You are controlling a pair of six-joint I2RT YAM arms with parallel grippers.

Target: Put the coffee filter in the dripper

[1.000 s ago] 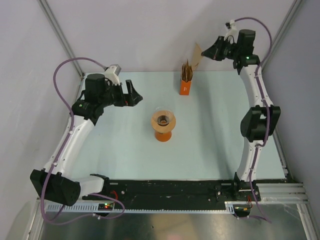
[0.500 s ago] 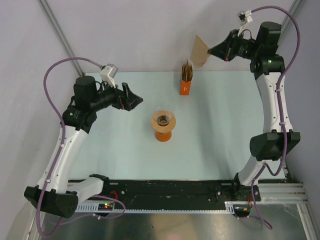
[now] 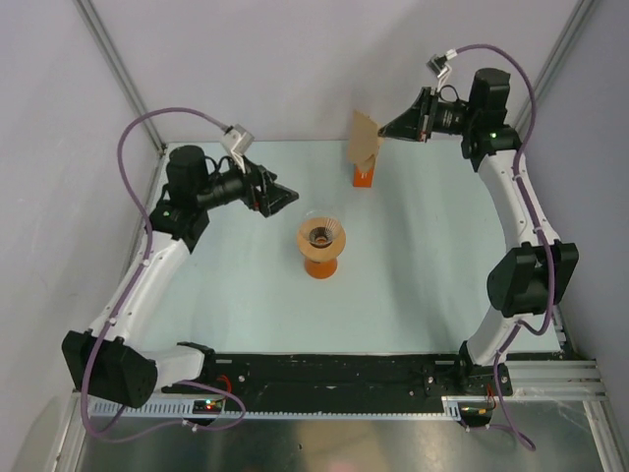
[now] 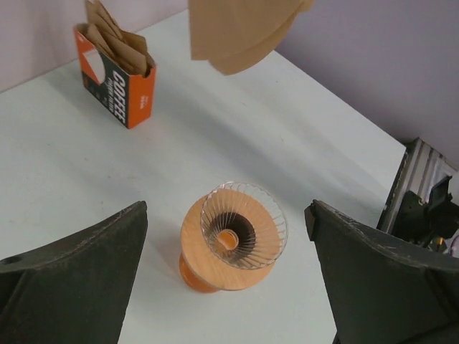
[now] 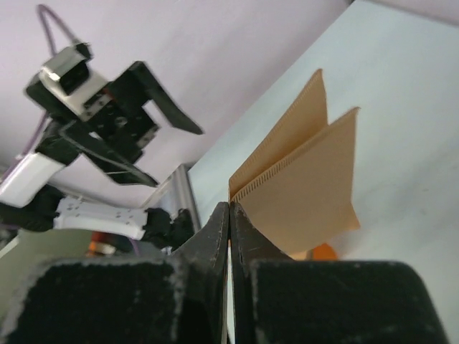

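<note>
The coffee filter (image 3: 364, 141), a light-brown paper fan, hangs in the air above the back of the table, and my right gripper (image 3: 386, 130) is shut on its seam edge. The right wrist view shows the filter (image 5: 305, 179) spreading out from the closed fingertips of the right gripper (image 5: 229, 208). The clear ribbed dripper (image 3: 321, 234) stands mid-table with nothing in it. My left gripper (image 3: 285, 197) hovers open to the left of it and behind it. In the left wrist view the dripper (image 4: 242, 226) lies between the spread fingers of the left gripper (image 4: 226, 212), with the filter (image 4: 237, 32) at the top.
The dripper rests on a flat tan disc (image 4: 204, 247) over an orange glass beaker (image 3: 319, 265). An orange box (image 3: 364, 175) holding a bunch of brown papers stands at the back, just under the hanging filter. Walls and metal posts close in the back and sides.
My right gripper has carried the filter left and higher, so it now hangs over the orange box. The left gripper has swung right, closer to the dripper, and stays open.
</note>
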